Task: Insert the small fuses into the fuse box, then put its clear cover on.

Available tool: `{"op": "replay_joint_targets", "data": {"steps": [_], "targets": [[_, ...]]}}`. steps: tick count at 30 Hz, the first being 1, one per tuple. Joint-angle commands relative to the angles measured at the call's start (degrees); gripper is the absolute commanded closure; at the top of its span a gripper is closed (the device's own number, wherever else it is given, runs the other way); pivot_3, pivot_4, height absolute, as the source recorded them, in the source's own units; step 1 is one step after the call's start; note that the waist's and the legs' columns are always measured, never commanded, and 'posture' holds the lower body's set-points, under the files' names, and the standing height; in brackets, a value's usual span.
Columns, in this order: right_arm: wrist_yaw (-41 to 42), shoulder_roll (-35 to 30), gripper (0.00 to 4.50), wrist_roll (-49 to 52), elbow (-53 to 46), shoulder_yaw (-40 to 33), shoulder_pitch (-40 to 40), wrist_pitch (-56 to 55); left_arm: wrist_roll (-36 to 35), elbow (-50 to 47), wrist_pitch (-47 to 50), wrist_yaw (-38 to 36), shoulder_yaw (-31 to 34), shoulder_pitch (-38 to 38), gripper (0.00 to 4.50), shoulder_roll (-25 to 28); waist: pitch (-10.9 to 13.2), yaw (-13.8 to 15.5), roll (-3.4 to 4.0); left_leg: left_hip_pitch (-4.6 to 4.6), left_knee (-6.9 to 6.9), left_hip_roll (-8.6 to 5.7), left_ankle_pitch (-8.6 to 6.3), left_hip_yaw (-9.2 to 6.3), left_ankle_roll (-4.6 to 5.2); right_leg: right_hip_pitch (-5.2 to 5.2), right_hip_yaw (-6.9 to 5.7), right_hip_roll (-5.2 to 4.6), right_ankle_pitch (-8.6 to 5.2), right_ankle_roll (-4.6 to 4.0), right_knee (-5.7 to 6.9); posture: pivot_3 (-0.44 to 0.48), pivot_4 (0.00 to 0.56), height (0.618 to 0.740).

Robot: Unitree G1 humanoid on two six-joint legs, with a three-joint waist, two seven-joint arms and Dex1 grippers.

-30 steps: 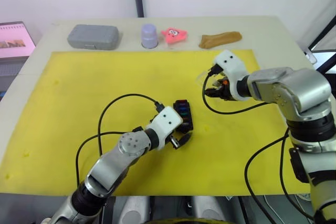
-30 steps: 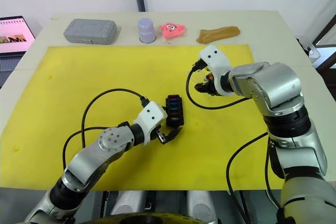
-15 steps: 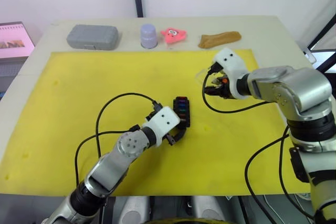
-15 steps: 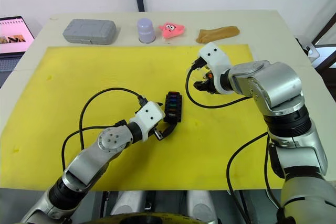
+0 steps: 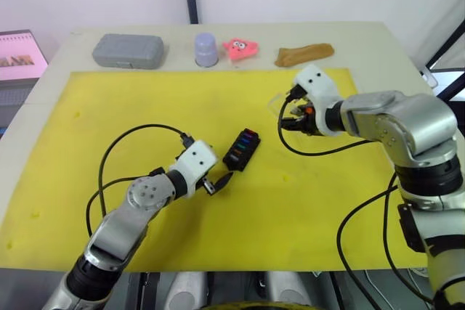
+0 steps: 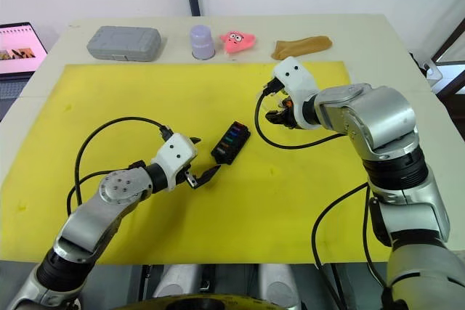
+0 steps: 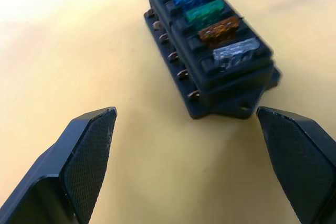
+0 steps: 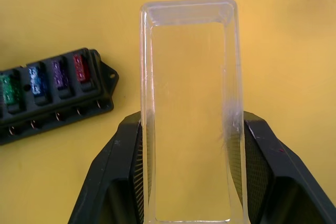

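the left end effector [image 5: 216, 181] has backed off the fuse box [image 5: 240, 148], fingers spread, leaving it skewed just ahead with all six small fuses [image 7: 210, 15] seated. only capping remains. the right wrist view shows the right end effector [image 8: 190, 179] pinching the clear cover [image 8: 189, 103].

yellow mat [image 5: 131, 107] covers most of the table | far edge beyond it, robot's left to right: grey rounded case [image 5: 128, 50], lavender cup [image 5: 206, 49], pink star toy [image 5: 240, 48], brown cloth [image 5: 304, 54] | laptop screen [image 5: 20, 54] at far left
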Motion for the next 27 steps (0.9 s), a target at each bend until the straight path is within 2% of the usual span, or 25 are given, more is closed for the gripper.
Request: {"op": "replay_joint_targets", "data": {"steps": [1, 9, 26, 27], "targets": [[-0.23, 0.15, 2.80, -0.66, -1.71, -1.88, -1.30, -1.15, -3.36, -1.77, -0.46, -1.53, 1.66, 0.30, 0.00, -1.49, 0.00, 0.05, 0.00, 0.00, 0.00, 0.00, 0.00, 0.00, 0.00, 0.00, 0.00, 0.00, 0.00, 0.00, 0.00, 0.000, 0.150, 0.740], [-0.50, -0.13, 2.80, -0.87, -2.23, -2.71, -1.80, -0.83, -1.43, 4.62, 0.17, 3.66, -0.48, -1.96, 0.00, -8.00, 0.00, 0.02, 0.00, 0.00, 0.00, -0.01, 0.00, 0.00, 0.00, 0.01, -0.02, 0.02, 0.00, 0.00, 0.01, 0.000, 0.150, 0.740], [-0.43, -0.29, 2.80, -1.38, -2.92, -3.62, -2.00, -0.11, 4.55, 10.33, 0.53, 14.17, -3.13, -1.15, 0.00, -17.53, -0.01, 0.13, 0.00, 0.03, 0.02, -0.04, 0.00, -0.01, 0.00, 0.05, -0.01, 0.00, 0.00, 0.00, 0.02, 0.000, 0.150, 0.740], [-0.44, -0.28, 2.80, -1.41, -2.88, -3.60, -2.02, -0.14, 4.65, 10.48, 0.47, 14.39, -3.08, -1.09, 0.25, -17.81, -0.01, 0.13, 0.00, 0.03, 0.02, -0.03, 0.00, 0.00, 0.00, 0.05, -0.01, 0.00, 0.00, 0.01, 0.02, 0.000, 0.150, 0.740]]}}
